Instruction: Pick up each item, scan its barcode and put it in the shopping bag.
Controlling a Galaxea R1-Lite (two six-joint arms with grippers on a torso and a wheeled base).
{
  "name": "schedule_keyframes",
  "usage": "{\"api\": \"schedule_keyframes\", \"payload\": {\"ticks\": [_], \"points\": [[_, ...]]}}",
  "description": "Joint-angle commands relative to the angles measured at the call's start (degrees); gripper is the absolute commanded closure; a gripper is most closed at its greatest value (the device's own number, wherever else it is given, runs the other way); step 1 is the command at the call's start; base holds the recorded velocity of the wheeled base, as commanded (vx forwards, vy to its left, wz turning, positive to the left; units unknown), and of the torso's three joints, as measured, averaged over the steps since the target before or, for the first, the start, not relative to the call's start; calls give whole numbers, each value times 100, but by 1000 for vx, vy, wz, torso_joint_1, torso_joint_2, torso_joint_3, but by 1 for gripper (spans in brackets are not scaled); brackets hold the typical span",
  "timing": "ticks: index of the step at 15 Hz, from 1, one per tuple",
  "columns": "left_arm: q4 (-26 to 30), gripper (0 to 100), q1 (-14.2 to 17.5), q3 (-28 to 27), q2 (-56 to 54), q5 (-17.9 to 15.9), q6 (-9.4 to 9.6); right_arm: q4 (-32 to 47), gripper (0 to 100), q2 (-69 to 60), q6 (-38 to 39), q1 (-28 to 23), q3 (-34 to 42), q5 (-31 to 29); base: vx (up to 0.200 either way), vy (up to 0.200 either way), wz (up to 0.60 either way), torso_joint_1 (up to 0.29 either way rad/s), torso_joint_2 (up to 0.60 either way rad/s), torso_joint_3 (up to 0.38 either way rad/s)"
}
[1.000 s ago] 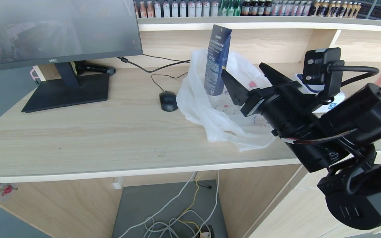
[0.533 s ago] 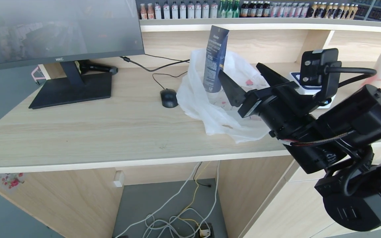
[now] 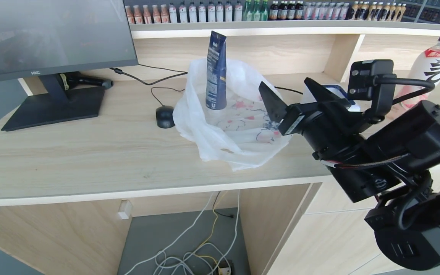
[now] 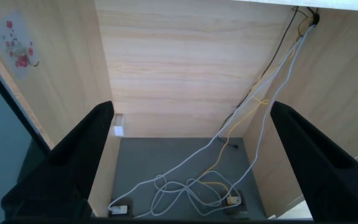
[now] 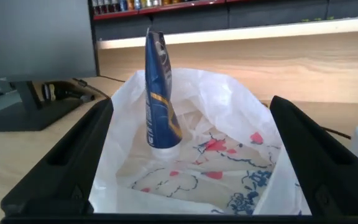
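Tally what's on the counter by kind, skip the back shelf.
Monitor: 1
Mouse: 1
Handheld scanner: 1
Shopping bag: 1
Blue tube, standing in the bag: 1
Drink bottle: 1
Blue-and-white box, partly hidden: 1
Total: 7

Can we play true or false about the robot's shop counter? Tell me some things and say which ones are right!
1. The blue tube stands upright in the shopping bag. True.
2. The right gripper is holding the tube. False: it is open and empty, beside the bag.
3. The computer mouse lies inside the bag. False: it sits on the counter, between the bag and the monitor.
4. A bottle with a dark cap stands off to the right of the bag. True.
5. The left gripper is shut. False: it is open.
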Motion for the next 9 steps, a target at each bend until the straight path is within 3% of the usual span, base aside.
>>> {"api": "schedule_keyframes", "payload": {"ticks": [1, 9], "points": [[0, 0, 0, 0, 0, 6, -1, -8, 0, -80, 98, 2, 72, -189, 0, -200, 0, 2, 2, 2], [9, 0, 0, 0, 0, 6, -10, -26, 0, -80, 124, 2, 379, -189, 0, -200, 0, 2, 2, 7]]}}
